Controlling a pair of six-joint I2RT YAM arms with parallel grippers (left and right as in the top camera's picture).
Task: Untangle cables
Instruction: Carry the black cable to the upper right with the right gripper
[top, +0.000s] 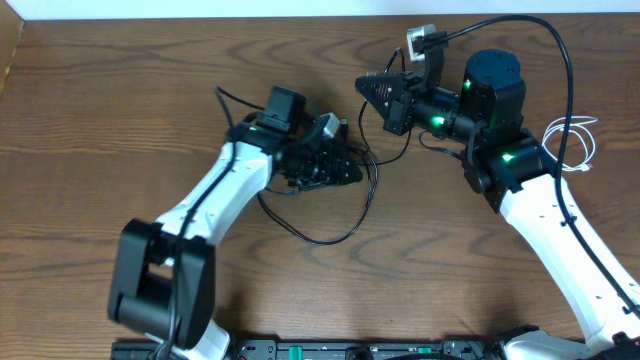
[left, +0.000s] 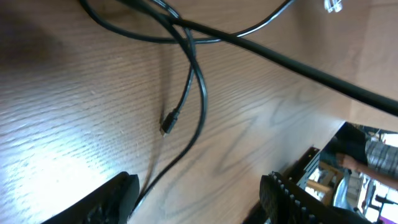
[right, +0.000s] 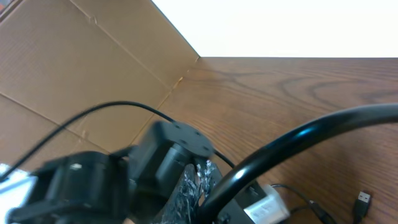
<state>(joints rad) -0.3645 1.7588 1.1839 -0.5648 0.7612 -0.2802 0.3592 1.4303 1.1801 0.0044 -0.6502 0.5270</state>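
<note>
The black cable (top: 340, 236) lies in a loose loop on the wooden table below my left gripper (top: 345, 168). In the left wrist view the black cable (left: 200, 99) crosses itself, and its small plug end (left: 169, 122) rests on the wood. My left gripper (left: 202, 198) hovers open above it, with one strand running beside the left finger (left: 118, 196). The white cable (top: 582, 140) lies at the far right beside the right arm. My right gripper (top: 363, 86) is raised and shut; whether a strand is pinched in the right gripper (right: 202, 169) I cannot make out.
A thick black arm wire (right: 298, 143) arcs across the right wrist view. A loose black plug (right: 362, 202) lies on the table. A cardboard wall (right: 81, 68) stands at the table's left edge. A white plug tip (left: 333, 5) shows at the top.
</note>
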